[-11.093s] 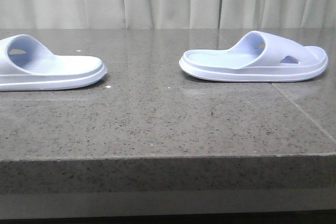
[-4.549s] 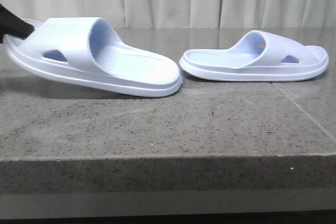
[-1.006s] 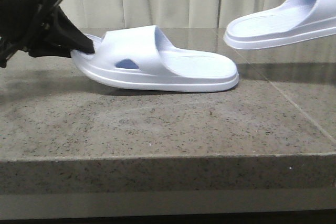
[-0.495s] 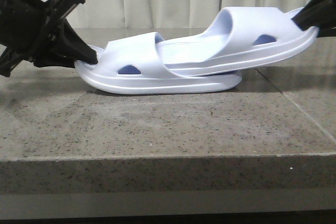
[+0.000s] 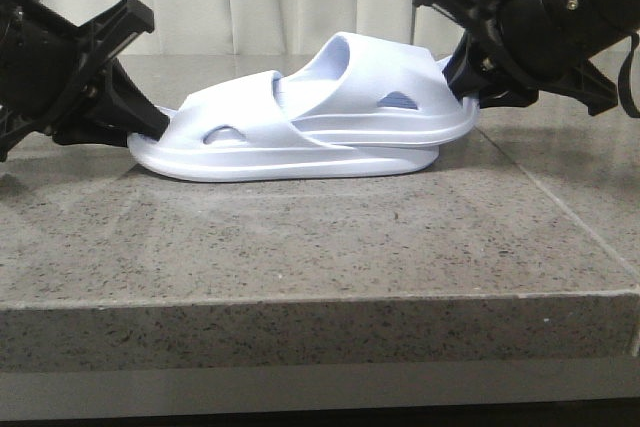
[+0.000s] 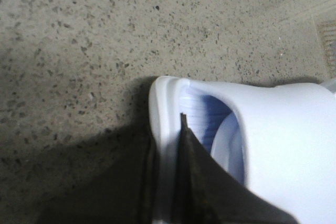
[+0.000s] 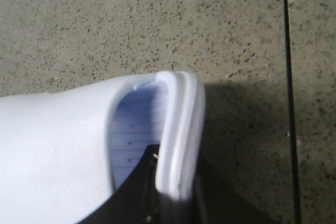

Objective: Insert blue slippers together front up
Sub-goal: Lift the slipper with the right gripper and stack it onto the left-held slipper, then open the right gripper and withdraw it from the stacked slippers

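On the stone counter (image 5: 300, 247) the blue slippers (image 5: 320, 127) lie nested, long axis left-right (upper one's toe end tilted up at right), the left gripper (image 5: 150, 127) pinching one end rim and the right gripper (image 5: 465, 82) the other, so uneven pushing could pop them apart.

L arm low at left, gripper (image 5: 160, 119) clamped on slipper rim, one finger (image 6: 202, 182) inside, one under. R arm angles down from upper right, gripper (image 5: 462, 77) likewise pinching a rim, finger (image 7: 139, 190) inside.
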You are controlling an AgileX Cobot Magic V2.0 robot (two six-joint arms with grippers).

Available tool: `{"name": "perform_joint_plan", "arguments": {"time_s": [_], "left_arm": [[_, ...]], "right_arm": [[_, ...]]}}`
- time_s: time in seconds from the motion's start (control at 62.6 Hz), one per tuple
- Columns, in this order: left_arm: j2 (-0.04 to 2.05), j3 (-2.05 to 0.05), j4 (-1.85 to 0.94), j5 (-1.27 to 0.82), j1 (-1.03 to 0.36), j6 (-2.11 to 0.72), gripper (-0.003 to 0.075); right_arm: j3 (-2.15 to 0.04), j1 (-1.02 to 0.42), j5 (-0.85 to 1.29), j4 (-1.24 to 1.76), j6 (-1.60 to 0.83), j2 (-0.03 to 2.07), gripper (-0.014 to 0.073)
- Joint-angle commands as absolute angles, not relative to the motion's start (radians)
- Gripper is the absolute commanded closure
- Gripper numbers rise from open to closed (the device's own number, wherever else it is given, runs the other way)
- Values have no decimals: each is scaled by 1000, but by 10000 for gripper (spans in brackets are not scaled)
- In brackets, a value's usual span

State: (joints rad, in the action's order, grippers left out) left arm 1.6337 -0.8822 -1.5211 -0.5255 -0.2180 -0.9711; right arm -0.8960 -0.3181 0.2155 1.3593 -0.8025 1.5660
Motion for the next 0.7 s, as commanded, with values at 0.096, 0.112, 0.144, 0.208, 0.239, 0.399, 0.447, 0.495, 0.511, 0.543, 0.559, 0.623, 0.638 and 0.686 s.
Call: {"name": "perform_joint_plan", "arguments": {"time_s": [0.096, 0.112, 0.144, 0.208, 0.239, 0.399, 0.447, 0.495, 0.511, 0.543, 0.559, 0.623, 0.638, 0.686], "left_arm": [[1611, -907, -1563, -612, -238, -976, 741], [1611, -907, -1563, -612, -238, -976, 741], [1611, -907, -1563, -612, -238, -976, 741], [1611, -907, -1561, -614, -238, -976, 741], [1611, -907, -1561, -614, -236, -976, 741], [1611, -907, -1559, -616, -235, -976, 741], [1611, -907, -1559, -616, -235, -976, 741], [1611, -907, -1559, -620, -235, -976, 741], [1611, -907, -1559, -622, -235, -976, 741], [1611, -907, -1559, -622, -235, -976, 741], [1611, -907, -1559, -622, -235, -976, 741], [1611, -907, -1559, -622, -235, -976, 741], [1611, -907, -1559, -622, -235, -976, 741], [1611, -907, -1559, -622, -235, -976, 741]], "right_arm": [[-916, -377, 407, 1397, -815, 1548, 711], [-916, -377, 404, 1393, -815, 1547, 711], [-916, -377, 393, 1382, -815, 1542, 711], [-916, -376, 379, 1355, -815, 1532, 705], [-916, -369, 377, 1335, -815, 1522, 692], [-916, -320, 384, 1265, -815, 1471, 520], [-915, -296, 387, 1245, -815, 1451, 425], [-915, -273, 400, 1229, -815, 1438, 359], [-915, -263, 405, 1226, -815, 1432, 335], [-915, -235, 418, 1217, -815, 1420, 277], [-915, -222, 425, 1214, -815, 1414, 256], [-915, -171, 455, 1197, -815, 1395, 192], [-915, -158, 463, 1194, -815, 1392, 180], [-915, -115, 490, 1181, -815, 1381, 156]]}}
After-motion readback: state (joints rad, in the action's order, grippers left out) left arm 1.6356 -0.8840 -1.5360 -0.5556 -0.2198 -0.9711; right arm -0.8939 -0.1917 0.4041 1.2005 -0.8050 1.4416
